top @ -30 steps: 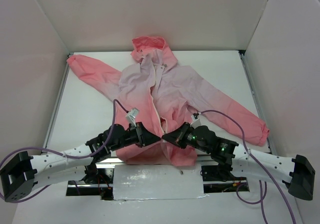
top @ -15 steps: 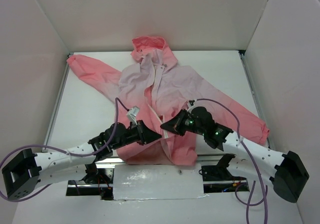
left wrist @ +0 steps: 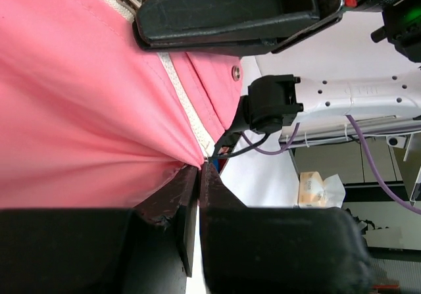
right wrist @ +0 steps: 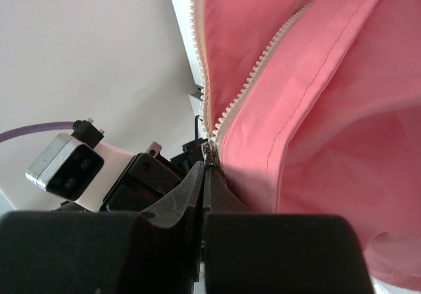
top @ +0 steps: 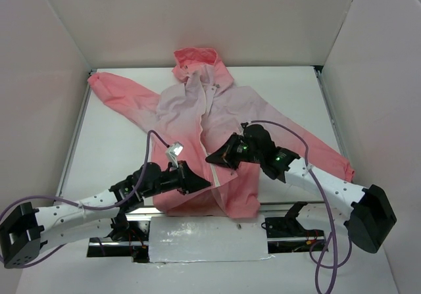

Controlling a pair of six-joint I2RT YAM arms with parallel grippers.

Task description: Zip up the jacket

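The jacket (top: pixel 227 113) lies flat on the table, hood at the far end, coral pink fading to pale lilac at the chest. Its white zipper (top: pixel 208 103) runs down the middle. My left gripper (top: pixel 208 183) is shut on the bottom hem, where the zipper tape ends (left wrist: pixel 200 150). My right gripper (top: pixel 209 157) sits a little farther up the zipper, shut on the slider's pull (right wrist: pixel 209 154). Beyond it the two rows of teeth (right wrist: pixel 227 113) spread apart. In the left wrist view the zipper tape (left wrist: pixel 181 93) runs taut up to the right gripper's fingers (left wrist: pixel 237 11).
White walls enclose the table on three sides. The jacket's sleeves spread to the far left (top: pixel 112 87) and to the right (top: pixel 329 159). A silver taped panel (top: pixel 207 238) covers the near edge between the arm bases. Purple cables (top: pixel 316 169) loop off both arms.
My right gripper has moved away from the bases, up the zipper line, with the pull in it. My left gripper has stayed near the hem, still pinching it.
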